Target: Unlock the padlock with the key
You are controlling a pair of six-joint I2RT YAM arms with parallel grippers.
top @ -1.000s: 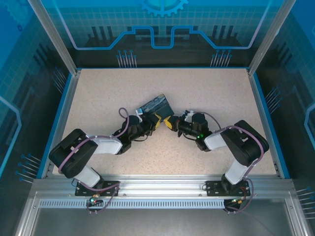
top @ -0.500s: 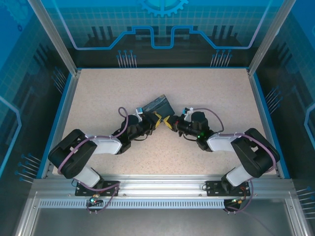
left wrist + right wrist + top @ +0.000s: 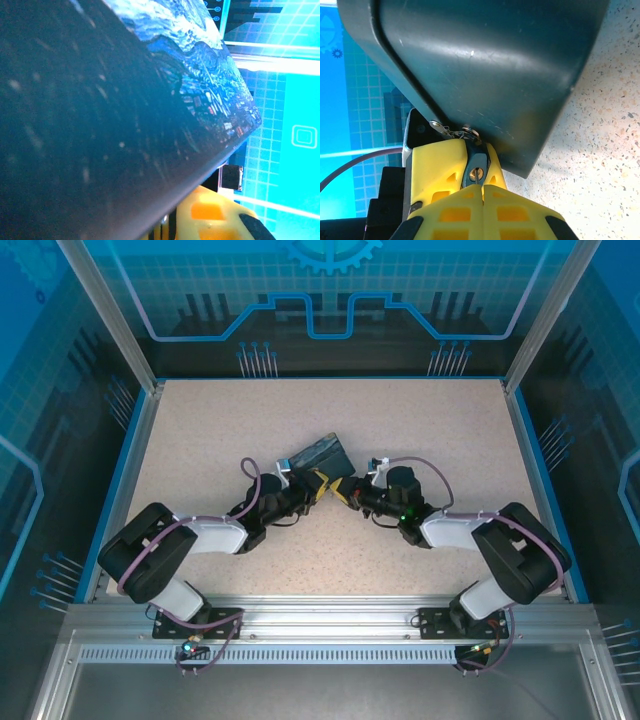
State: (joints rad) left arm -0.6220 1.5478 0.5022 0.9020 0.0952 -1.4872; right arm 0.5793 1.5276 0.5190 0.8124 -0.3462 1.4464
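jaws of the right gripper [image 3: 345, 493] sit pressed shut just right of the padlock [image 3: 318, 453], a brassy bit [image 3: 476, 174] at their tips, perhaps the key; left gripper [image 3: 319, 483] pinches the padlock, tilted up; likely rigid, slick, hefty; grip its dark-blue sides.

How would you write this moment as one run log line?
left gripper: shut on padlock, held tilted | right gripper: shut, tips close at padlock's lower edge | step: likely lining up

Blue swirled box [image 3: 318, 452] (black sides), speckled beige table [image 3: 420, 430]
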